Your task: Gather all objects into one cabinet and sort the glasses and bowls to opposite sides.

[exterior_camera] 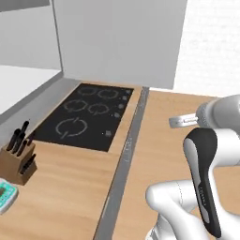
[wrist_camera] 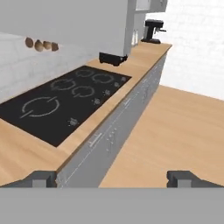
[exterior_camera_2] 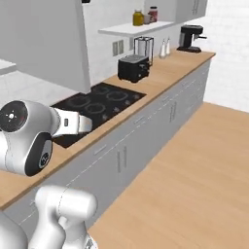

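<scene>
Gripper: fingers [wrist_camera: 40, 178] set wide apart, nothing between them; the gripper [wrist_camera: 111, 177] hangs over the front edge of the counter [wrist_camera: 26, 153], above the line where wood meets the grey cabinet fronts [wrist_camera: 109, 140].
Arm: white links rise at the lower right of the left base view [exterior_camera: 206, 178] and the lower left of the right base view [exterior_camera_2: 29, 141].
Task objects: none of the bowls or cups can be made out; four small brown round items [wrist_camera: 39, 45] sit high against the wall at the hand view's upper left, too small to identify.
Hob: black, set flush in the counter [wrist_camera: 61, 98], near its front edge; five ring marks and a row of knobs along the front side.
Hood: large grey box [exterior_camera_2: 44, 39] directly above the hob.
Toaster: black [exterior_camera_2: 133, 68], on the counter just beyond the hob.
Coffee machine: black [exterior_camera_2: 190, 38], at the far end of the counter.
Knife block: wooden [exterior_camera: 19, 157], at the near left of the counter, dark handles upward.
Shelf: white [exterior_camera_2: 133, 28], above the toaster; yellow jar [exterior_camera_2: 138, 18] on it.
Floor: wood planks [exterior_camera_2: 194, 185].
</scene>
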